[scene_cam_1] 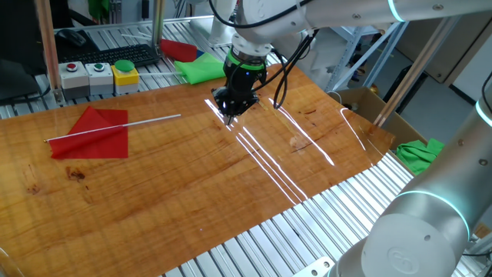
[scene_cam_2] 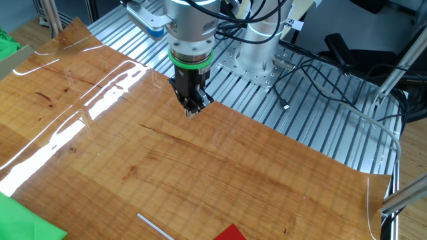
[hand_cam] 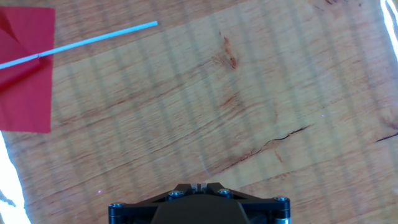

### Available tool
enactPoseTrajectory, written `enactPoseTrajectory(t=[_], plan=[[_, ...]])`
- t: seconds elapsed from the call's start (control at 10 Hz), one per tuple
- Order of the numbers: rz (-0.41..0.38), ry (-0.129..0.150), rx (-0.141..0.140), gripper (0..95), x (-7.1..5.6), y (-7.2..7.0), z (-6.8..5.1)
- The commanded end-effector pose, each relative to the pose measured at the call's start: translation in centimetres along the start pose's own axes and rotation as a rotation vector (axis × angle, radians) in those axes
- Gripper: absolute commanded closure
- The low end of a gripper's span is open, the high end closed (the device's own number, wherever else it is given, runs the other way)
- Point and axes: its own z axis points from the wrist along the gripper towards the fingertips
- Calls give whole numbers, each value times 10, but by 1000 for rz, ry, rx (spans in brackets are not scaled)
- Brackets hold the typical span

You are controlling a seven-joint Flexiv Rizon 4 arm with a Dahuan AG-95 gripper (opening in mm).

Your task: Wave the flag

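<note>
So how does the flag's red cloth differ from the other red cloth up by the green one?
The flag lies flat on the wooden table with a thin white stick across it; the red cloth has no stick showing and sits off the wood on the metal frame, touching the green cloth. The flag is spread open, while the red cloth looks bunched. Both are red, and the gripper touches neither.
</note>
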Motion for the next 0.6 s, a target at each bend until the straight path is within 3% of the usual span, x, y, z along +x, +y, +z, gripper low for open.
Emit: enactPoseTrajectory(t=[0.1, 0.6], plan=[[-1, 0, -2, 950, 0, 0, 0], [-49, -4, -8, 950, 0, 0, 0]])
